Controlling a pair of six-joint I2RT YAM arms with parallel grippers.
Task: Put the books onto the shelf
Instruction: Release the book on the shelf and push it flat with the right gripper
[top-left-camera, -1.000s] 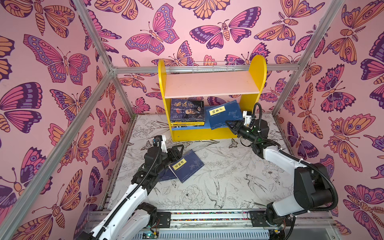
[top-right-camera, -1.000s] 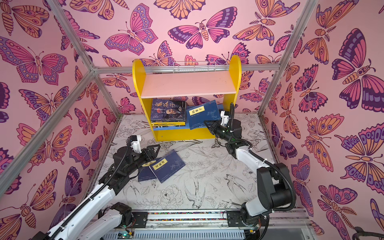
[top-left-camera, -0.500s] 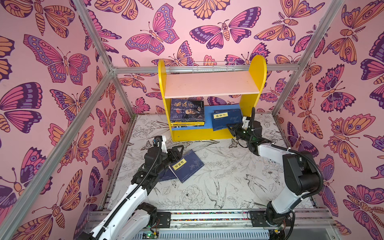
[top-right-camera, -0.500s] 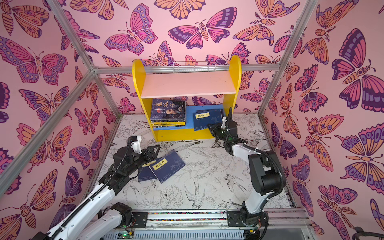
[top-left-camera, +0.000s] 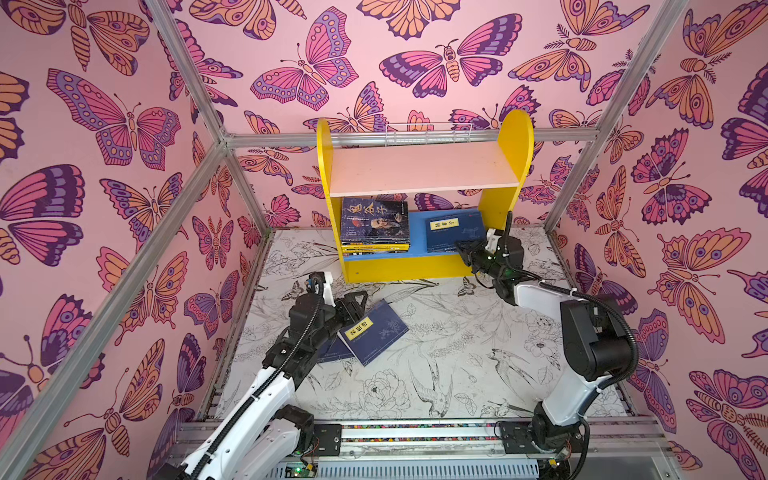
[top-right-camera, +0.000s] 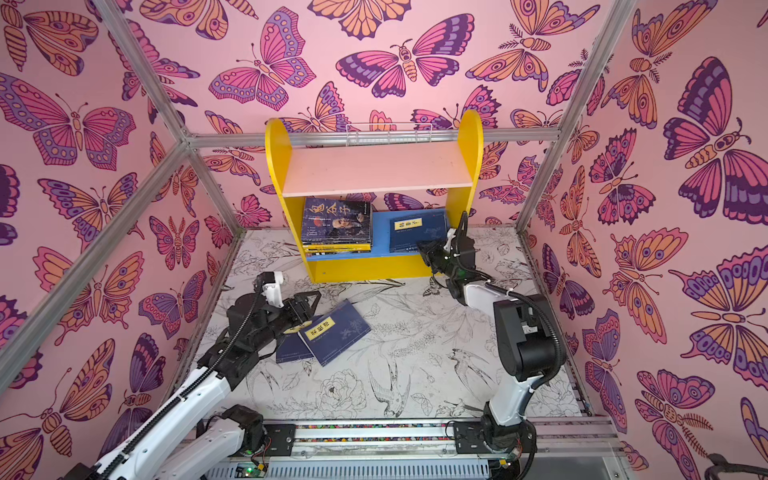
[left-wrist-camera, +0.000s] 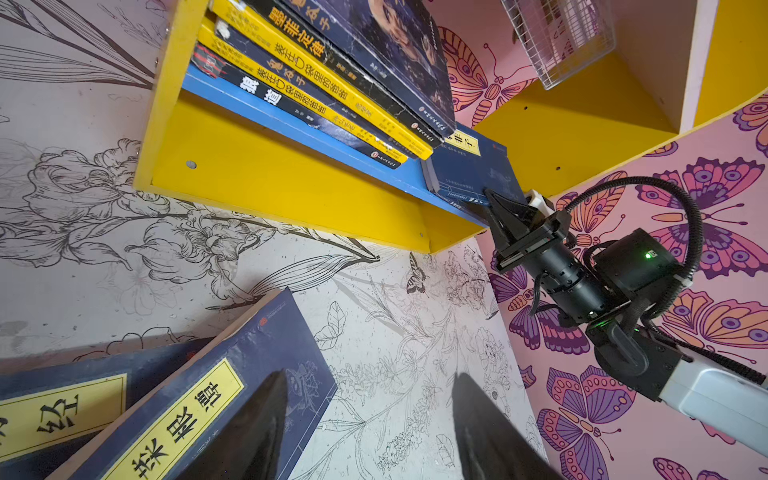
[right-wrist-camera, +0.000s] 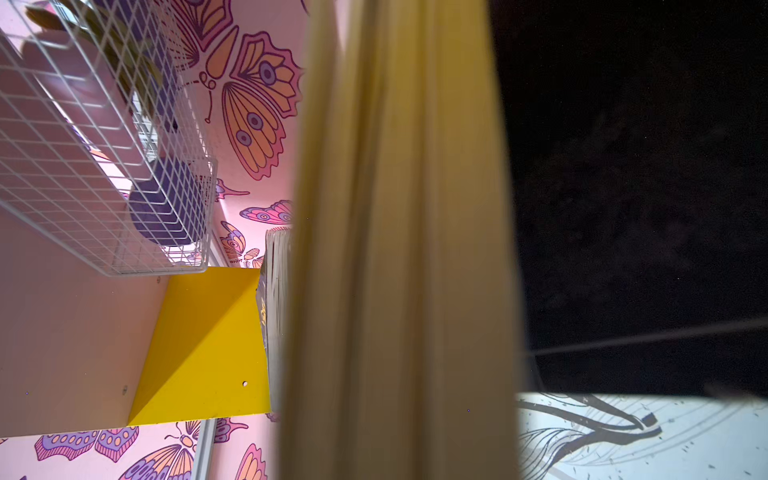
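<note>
Since a second ago, the navy book with the yellow label (top-left-camera: 453, 230) has gone from tilted at the shelf's front to lying flat on the blue lower board (top-left-camera: 417, 239), and the right claw (top-left-camera: 464, 249) has followed it in. That claw is clenched on the book's near edge, which touches the board's front right part.

The shelf (top-left-camera: 515, 137) stands at the back of the tabletop (top-left-camera: 436, 365), with yellow round-topped sides, a bare pale pink upper board (top-left-camera: 419, 170) and a yellow base. On the left of the lower board lies a flat stack of books (top-left-camera: 374, 226): a dark cover with a face and calligraphy on top, yellow and black spines below.

Two more navy books with yellow labels (top-left-camera: 374, 332) lie overlapping on the tabletop. The left claw (top-left-camera: 353, 305) hovers at their upper edge, jaws parted and holding nothing.
</note>
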